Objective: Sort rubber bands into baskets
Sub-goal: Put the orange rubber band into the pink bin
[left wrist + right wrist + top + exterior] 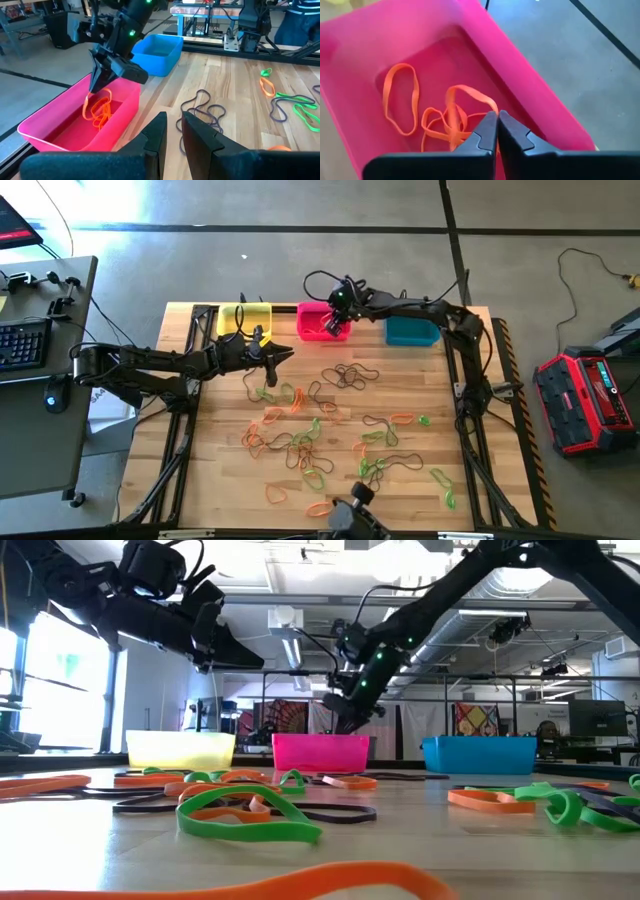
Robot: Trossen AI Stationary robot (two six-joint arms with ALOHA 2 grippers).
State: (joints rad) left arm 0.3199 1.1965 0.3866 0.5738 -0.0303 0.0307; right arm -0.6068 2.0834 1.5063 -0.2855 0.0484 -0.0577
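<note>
Three baskets stand in a row at the table's far edge: yellow [245,318], pink [318,322] and teal [412,330]. Many green, orange and dark rubber bands [310,430] lie loose on the wooden table. My right gripper [498,117] is over the pink basket, pointing down into it, shut on an orange rubber band [95,102]. More orange bands [400,100] lie on the basket floor. My left gripper [172,132] is slightly open and empty, above the table just in front of the yellow basket [288,355]. My right gripper pinches the orange band's upper end [91,96] between its two fingertips, coming from above and pointing down into the pink basket. The band hangs slack below the fingers. Its lower part rests on the basket floor [102,120] among the other orange bands.
A tangle of dark bands [350,375] lies just in front of the pink basket. A camera mount [352,515] stands at the table's near edge. A desk with a keyboard [25,345] stands to the left, and a red case [585,395] sits on the floor to the right.
</note>
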